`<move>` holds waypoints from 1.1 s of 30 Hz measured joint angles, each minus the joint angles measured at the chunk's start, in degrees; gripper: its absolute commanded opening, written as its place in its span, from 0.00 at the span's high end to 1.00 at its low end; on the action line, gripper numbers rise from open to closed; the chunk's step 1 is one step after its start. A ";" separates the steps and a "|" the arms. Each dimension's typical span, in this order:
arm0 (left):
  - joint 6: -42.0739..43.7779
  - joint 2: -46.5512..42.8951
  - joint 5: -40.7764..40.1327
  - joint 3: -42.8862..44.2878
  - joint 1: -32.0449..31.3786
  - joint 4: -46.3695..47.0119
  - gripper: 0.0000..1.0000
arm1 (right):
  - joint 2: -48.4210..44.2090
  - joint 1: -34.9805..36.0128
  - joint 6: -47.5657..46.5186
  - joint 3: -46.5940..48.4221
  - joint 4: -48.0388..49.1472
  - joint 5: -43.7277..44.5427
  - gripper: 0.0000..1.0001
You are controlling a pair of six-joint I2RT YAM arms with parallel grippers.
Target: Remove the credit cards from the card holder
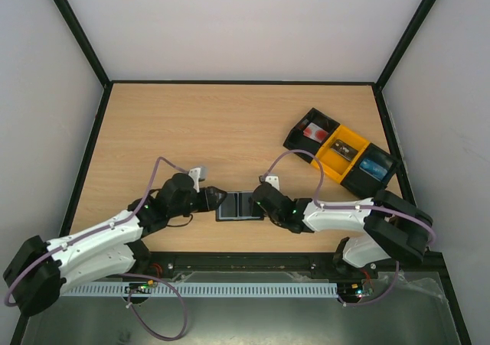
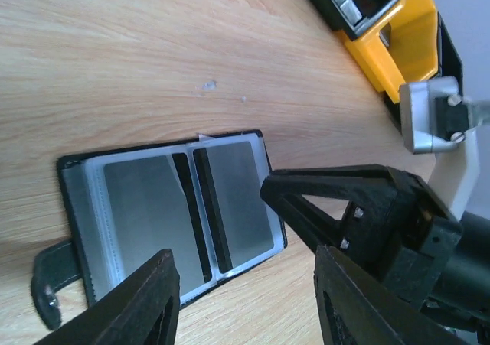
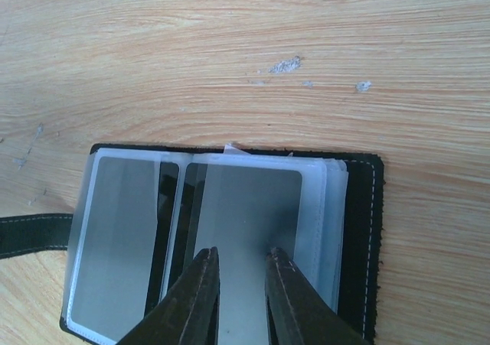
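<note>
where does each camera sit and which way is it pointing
Top external: above and behind, looking down at the table; both arms show, meeting at the open holder.
Left wrist: low, looking across the holder toward the tray; the open left gripper frames the bottom, the right gripper opposite.
Right wrist: close above the holder, looking down; its own fingers, narrowly apart, at the bottom.
Shared: both wrist views show the holder's two panels; top and left wrist both show the tray.
</note>
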 measured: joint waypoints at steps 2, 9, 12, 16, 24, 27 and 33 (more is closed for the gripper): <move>-0.76 2.03 1.70 -1.33 0.00 4.20 0.52 | 0.13 -0.52 0.00 -0.39 1.09 -0.28 0.82; -2.82 10.47 5.42 -5.20 0.00 15.58 0.56 | 0.96 -1.25 0.31 -3.02 3.34 -1.62 0.85; -3.10 13.55 6.32 -5.44 0.00 18.84 0.57 | 1.44 -1.25 0.44 -3.58 4.90 -2.36 0.88; -3.06 15.72 6.40 -5.44 0.00 21.55 0.59 | 1.86 -1.29 0.72 -4.20 6.69 -2.93 0.92; -3.21 19.50 6.40 -6.60 0.00 25.57 0.63 | 2.25 -1.31 1.73 -5.55 9.84 -4.04 0.94; -3.96 21.68 6.82 -7.15 0.00 27.61 0.64 | 2.56 -1.31 2.01 -5.57 10.51 -4.42 0.94; -5.31 26.62 8.11 -7.58 0.00 31.74 0.65 | 2.64 -1.31 2.25 -5.88 11.37 -4.87 0.93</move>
